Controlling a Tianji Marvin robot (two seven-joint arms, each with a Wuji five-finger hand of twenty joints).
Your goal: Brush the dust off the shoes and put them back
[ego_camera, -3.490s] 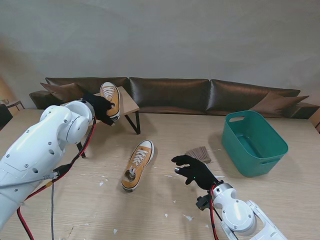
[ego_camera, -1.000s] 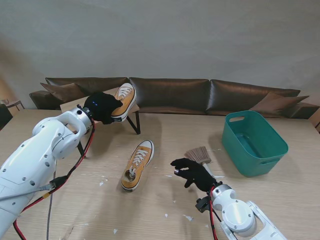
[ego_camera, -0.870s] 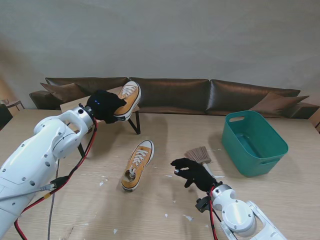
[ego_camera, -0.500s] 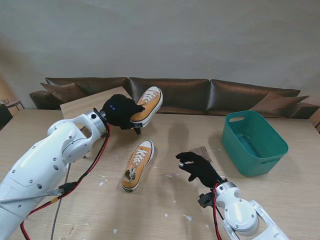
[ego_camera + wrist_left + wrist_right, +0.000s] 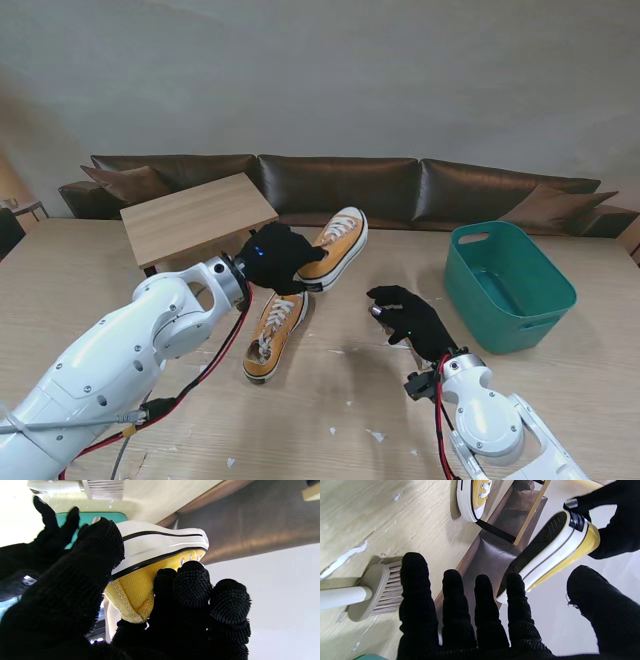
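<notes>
behind right hand (image 5: 408, 318), brush (image 5: 373, 590), seemingly hidden

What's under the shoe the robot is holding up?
The other yellow shoe lies on the table, partly beneath the lifted shoe in the left hand. Its toe is covered.

The left robot hand (image 5: 276, 257) has carried the yellow shoe (image 5: 335, 246) off the small wooden shelf (image 5: 197, 216), from ten o'clock toward centre. The right robot hand (image 5: 408, 318) rose from the brush (image 5: 373, 592), fingers now spread to the right of the shoe.
</notes>
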